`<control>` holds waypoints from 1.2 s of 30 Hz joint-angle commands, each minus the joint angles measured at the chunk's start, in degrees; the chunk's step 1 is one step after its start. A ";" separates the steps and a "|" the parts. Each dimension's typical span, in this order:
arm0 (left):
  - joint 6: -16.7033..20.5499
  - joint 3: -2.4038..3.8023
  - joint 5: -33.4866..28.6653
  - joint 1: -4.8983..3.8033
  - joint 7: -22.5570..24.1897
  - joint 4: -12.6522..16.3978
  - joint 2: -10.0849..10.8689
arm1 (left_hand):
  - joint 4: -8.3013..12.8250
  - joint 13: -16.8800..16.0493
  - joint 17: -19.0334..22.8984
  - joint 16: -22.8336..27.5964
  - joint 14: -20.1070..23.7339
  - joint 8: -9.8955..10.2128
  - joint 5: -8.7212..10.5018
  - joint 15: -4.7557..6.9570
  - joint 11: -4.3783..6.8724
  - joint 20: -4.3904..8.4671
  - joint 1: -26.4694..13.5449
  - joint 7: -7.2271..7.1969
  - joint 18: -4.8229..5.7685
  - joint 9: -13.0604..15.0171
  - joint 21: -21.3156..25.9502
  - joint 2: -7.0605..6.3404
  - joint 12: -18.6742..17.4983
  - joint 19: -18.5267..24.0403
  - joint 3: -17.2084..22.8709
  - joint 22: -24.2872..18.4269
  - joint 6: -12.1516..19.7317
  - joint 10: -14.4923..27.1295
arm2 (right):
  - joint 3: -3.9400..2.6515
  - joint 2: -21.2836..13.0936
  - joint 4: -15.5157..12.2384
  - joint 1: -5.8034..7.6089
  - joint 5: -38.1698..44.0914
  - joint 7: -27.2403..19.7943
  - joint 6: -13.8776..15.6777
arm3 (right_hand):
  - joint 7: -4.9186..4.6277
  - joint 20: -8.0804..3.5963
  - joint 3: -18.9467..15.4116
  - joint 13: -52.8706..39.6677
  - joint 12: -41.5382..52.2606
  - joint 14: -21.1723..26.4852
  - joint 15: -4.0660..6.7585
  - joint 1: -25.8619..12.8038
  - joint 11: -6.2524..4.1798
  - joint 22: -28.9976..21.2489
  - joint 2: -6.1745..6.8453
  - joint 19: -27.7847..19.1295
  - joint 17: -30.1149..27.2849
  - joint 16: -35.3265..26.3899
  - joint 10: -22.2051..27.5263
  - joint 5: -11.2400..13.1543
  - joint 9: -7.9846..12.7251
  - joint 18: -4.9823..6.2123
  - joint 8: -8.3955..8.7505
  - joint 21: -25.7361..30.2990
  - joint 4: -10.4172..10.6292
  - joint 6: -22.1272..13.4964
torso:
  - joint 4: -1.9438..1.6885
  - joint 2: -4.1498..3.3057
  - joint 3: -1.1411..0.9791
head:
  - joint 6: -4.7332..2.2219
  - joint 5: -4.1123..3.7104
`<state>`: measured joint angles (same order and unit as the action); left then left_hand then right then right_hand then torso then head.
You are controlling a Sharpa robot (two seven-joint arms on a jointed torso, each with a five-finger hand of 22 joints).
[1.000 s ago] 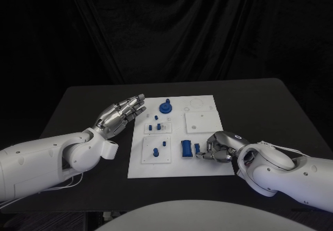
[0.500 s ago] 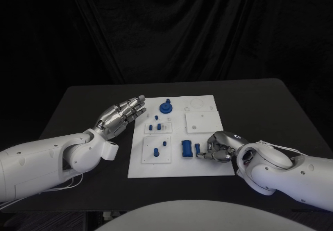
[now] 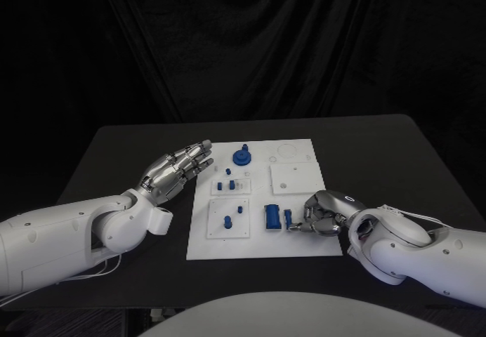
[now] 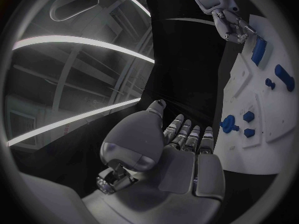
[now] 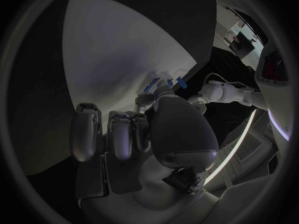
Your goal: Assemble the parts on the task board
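Little has moved since the earlier frames: the right hand still sits at the task board's near right edge, its wrist shifted only slightly. Its fingers are curled inward beside a small blue peg, but whether they actually pinch it cannot be told. Just left of that peg on the board stands a larger blue cylinder. The left hand stays beside the board's left edge, raised, fingers straight and slightly apart, holding nothing. Further blue parts stand on the board: a round knob near its far edge, two short pegs in its middle, and two more pegs on a square plate left of the cylinder.
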<state>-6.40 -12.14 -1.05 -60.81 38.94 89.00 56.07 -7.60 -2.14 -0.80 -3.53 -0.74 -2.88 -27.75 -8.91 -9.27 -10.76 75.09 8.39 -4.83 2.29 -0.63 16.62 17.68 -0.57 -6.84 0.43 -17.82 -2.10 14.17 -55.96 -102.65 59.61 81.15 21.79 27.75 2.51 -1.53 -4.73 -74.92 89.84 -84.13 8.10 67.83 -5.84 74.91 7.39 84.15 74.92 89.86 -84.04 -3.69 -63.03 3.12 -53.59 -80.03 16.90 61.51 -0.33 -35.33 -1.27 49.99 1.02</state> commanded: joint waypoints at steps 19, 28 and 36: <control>0.63 0.07 -0.19 -0.66 7.13 0.72 -1.22 | -1.57 0.18 0.03 -0.03 0.10 -0.06 -0.05 0.36 0.66 -0.54 0.29 0.39 -1.86 -0.06 0.14 -0.23 -1.37 -0.13 -0.32 -0.03 0.14 0.44 | -0.27 -1.25 5.19 5.48 -59.38 -53.42 7.02 | -11.23 15.32 5.96 49.96 -63.12 43.58 -19.14 3.36 18.79 -26.72 -8.50 -43.36 -56.86 -66.55 45.72 -20.41 36.53 3.77 40.65 71.05 -0.19 -16.54 | 1.31 1.93 0.18 | 0.01 0.31; -0.70 0.07 -0.15 -1.03 8.53 -1.86 -4.30 | -3.58 0.31 0.01 -0.26 0.04 0.72 0.55 0.89 1.64 -1.01 0.46 -0.96 -2.91 -0.38 0.13 -0.10 -3.03 -0.13 -0.91 -0.02 2.70 -0.56 | -0.10 -0.98 7.63 5.69 -69.05 -57.55 -2.37 | -2.78 17.88 -2.20 65.58 -74.44 67.39 -21.10 -0.33 14.21 -61.09 -10.68 -77.12 -70.24 -79.16 68.36 -17.48 54.24 1.73 50.91 78.52 -0.30 -39.17 | 2.19 4.33 0.38 | 0.01 2.09; 0.90 0.20 -0.01 -0.95 -0.13 -2.52 -5.37 | -0.40 2.14 0.80 3.53 0.74 2.88 10.57 3.71 9.27 3.07 -26.43 -8.39 -0.47 -2.29 0.63 -6.00 -9.82 0.57 1.48 -0.43 9.06 2.10 | -0.67 -0.24 8.54 5.37 -66.07 -54.47 1.36 | -2.51 11.98 -1.89 74.92 -80.57 79.88 -14.57 -24.68 5.84 -69.17 -7.39 -84.15 -74.92 -84.72 79.32 -8.50 63.03 1.61 53.59 80.03 -6.08 -51.13 | 1.98 4.00 0.36 | -0.35 1.93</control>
<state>-6.08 -12.06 -1.05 -61.77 38.74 86.34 50.69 -10.89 -0.97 -0.38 -1.52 -0.12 -1.10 -23.21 -7.01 -3.58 -10.36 65.66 3.75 -7.57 1.03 -0.39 14.31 10.60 -0.29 -7.12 0.22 -11.74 -1.18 13.65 -56.42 -94.11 65.08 15.35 -32.97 28.22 2.06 14.26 -8.99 -3.89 12.53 -5.64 -8.82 58.30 3.25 7.73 -2.64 1.91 1.24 6.96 -6.39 -16.49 -2.49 6.75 -1.15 -0.88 14.60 14.00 1.74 -31.22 -0.92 49.87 3.02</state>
